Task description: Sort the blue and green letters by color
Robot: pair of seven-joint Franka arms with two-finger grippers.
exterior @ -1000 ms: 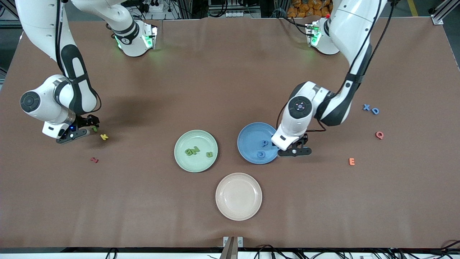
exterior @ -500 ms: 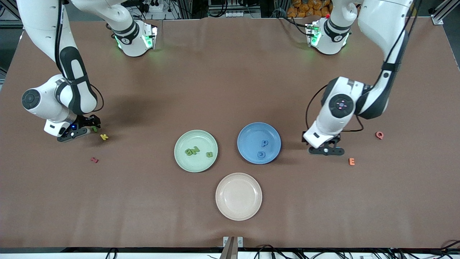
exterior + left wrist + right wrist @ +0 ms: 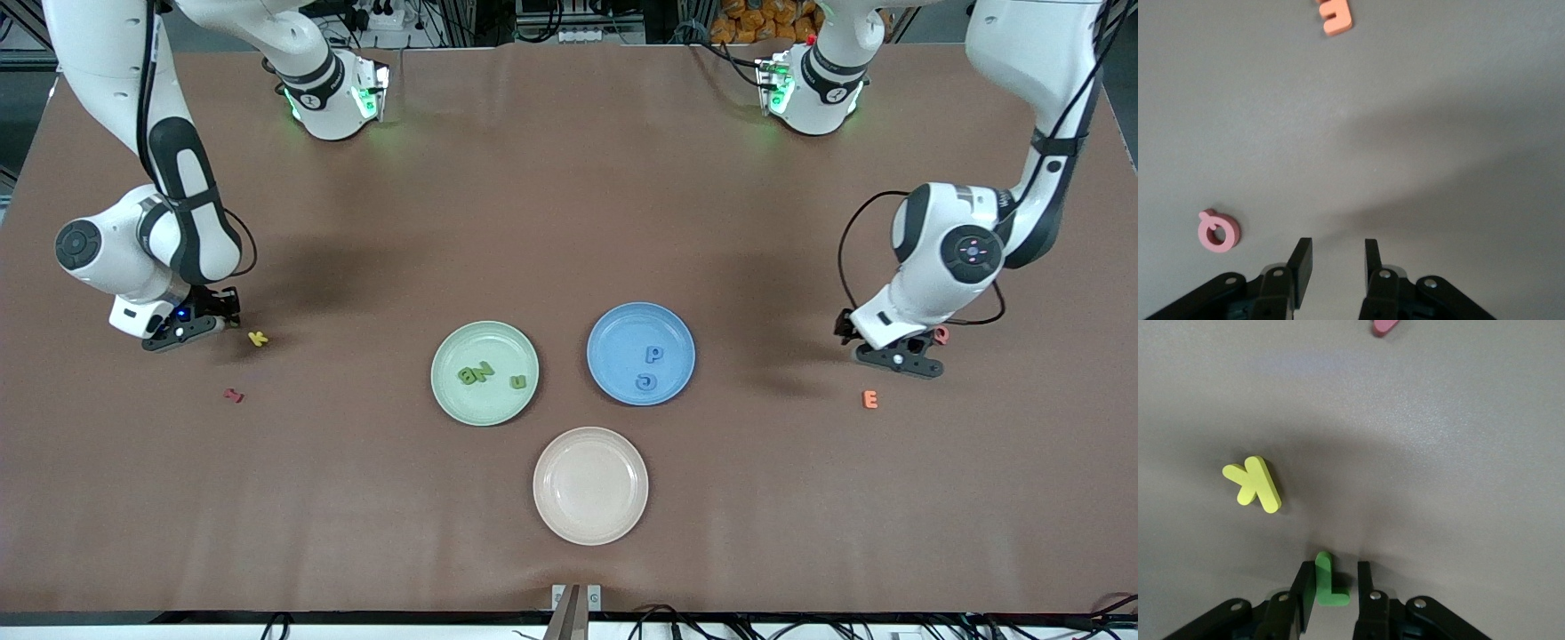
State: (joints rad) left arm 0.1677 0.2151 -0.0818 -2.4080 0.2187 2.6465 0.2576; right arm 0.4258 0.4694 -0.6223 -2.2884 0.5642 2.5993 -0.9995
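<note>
Brown table (image 3: 569, 222), matte, faint creases; racks and cables past the robots' bases.

Right gripper (image 3: 1331, 587) low at the right arm's end, clamped on green hook letter (image 3: 1327, 581), yellow K (image 3: 258, 338) just beside.

Left gripper (image 3: 1335, 257) low at the left arm's end, fingers narrowly apart, nothing between, pink Q (image 3: 1218, 230) beside it.

Green plate (image 3: 444, 391): B, N + hook. Blue plate (image 3: 613, 324): P, G.

3 letters (image 3: 477, 372) on one plate (image 3: 484, 336), 2 letters (image 3: 650, 366) on another plate (image 3: 622, 322)
</note>
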